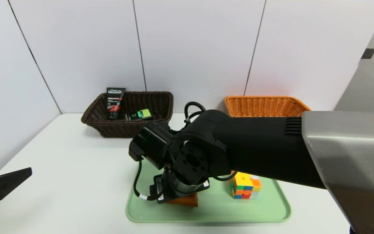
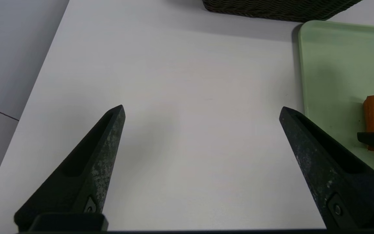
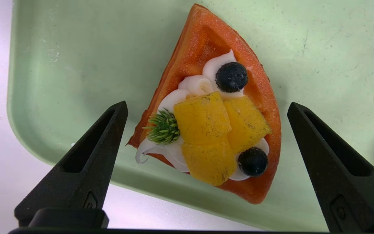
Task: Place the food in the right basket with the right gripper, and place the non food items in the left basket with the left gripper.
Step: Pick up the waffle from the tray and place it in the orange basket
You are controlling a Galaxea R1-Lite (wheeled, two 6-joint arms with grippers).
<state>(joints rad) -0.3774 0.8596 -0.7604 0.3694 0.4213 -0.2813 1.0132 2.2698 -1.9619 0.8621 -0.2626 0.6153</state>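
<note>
at the far left, the left hand (image 2: 202, 106) waits wide open with nothing in it, over the white desk (image 2: 190, 182). ahead of it and toward the middle is the very dark brown woven basket (image 1: 131, 130), with the black tube with red marks (image 1: 114, 104) and the slim black bottle with a green label (image 1: 141, 114) inside.

next comes the right hand (image 3: 208, 103), also wide open and holding nothing. right under it, between its fingers, the orange-brown waffle wedge with white cream, yellow fruit and dark berries (image 3: 213, 120) sits on the pale green tray (image 1: 245, 214). go straight down, low enough to hug the waffle's firm sides, then squeeze softly. a high pinch could squash the cream, and the slanted sides might slip. lift up before turning.

right of that hand is the colourful puzzle cube (image 1: 244, 186); don't bump it. farther ahead and right is the light orange woven basket (image 1: 265, 109), where the waffle should go.
</note>
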